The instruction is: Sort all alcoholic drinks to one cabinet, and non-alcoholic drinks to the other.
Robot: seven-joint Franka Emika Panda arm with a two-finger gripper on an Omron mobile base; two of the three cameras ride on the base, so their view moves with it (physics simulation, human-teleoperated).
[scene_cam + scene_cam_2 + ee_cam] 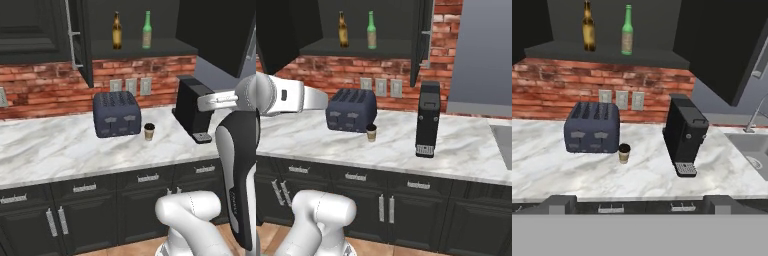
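An amber-brown bottle and a green bottle stand upright side by side on the shelf of the open upper cabinet. On the marble counter, a tan paper cup with a dark lid stands just right of the toaster's front corner. My gripper is open, its fingertips far apart, held well back from the counter and facing the cup and the cabinet. Nothing is between the fingers.
A dark blue toaster sits under the cabinet. To its right stands a black coffee machine. The cabinet doors hang open over the counter. A sink lies at the far right.
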